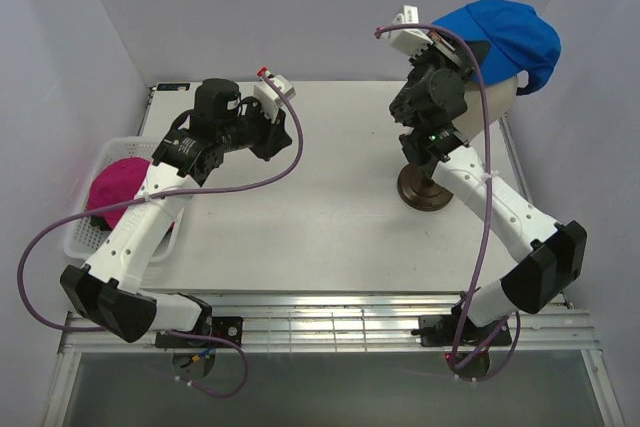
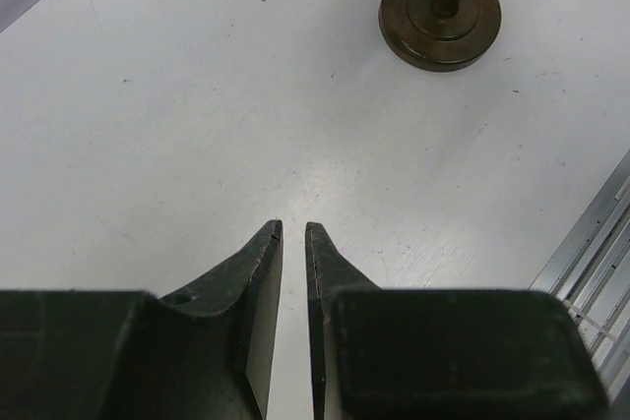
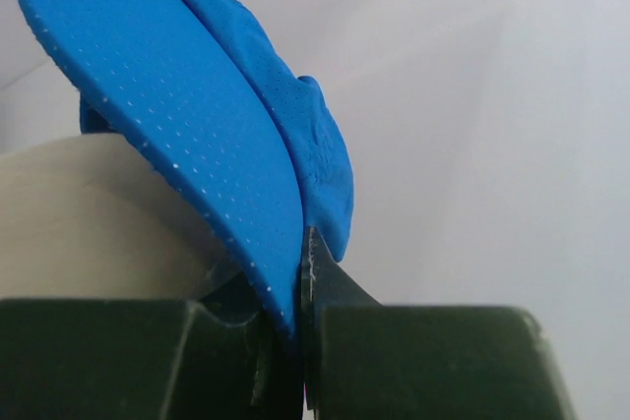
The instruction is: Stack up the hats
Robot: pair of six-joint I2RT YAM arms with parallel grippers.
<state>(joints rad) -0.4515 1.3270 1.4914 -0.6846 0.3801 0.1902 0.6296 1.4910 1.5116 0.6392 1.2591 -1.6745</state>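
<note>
The royal blue cap (image 1: 505, 35) sits on top of the cream mannequin head (image 1: 497, 97) at the back right. My right gripper (image 1: 472, 55) is shut on the brim of the blue cap (image 3: 197, 115), which runs down between the fingers in the right wrist view (image 3: 303, 253). The magenta pink cap (image 1: 118, 187) lies in the white mesh basket (image 1: 82, 239) at the left. My left gripper (image 1: 268, 139) hovers over the bare table, empty, jaws together with only a thin slit between them (image 2: 292, 228). The dark green and black caps are out of view.
The mannequin's dark round base (image 1: 425, 187) stands on the white table right of centre; it also shows in the left wrist view (image 2: 440, 15). The head's cream surface (image 3: 89, 223) is just left of my right fingers. Metal rails (image 1: 330, 322) run along the near edge.
</note>
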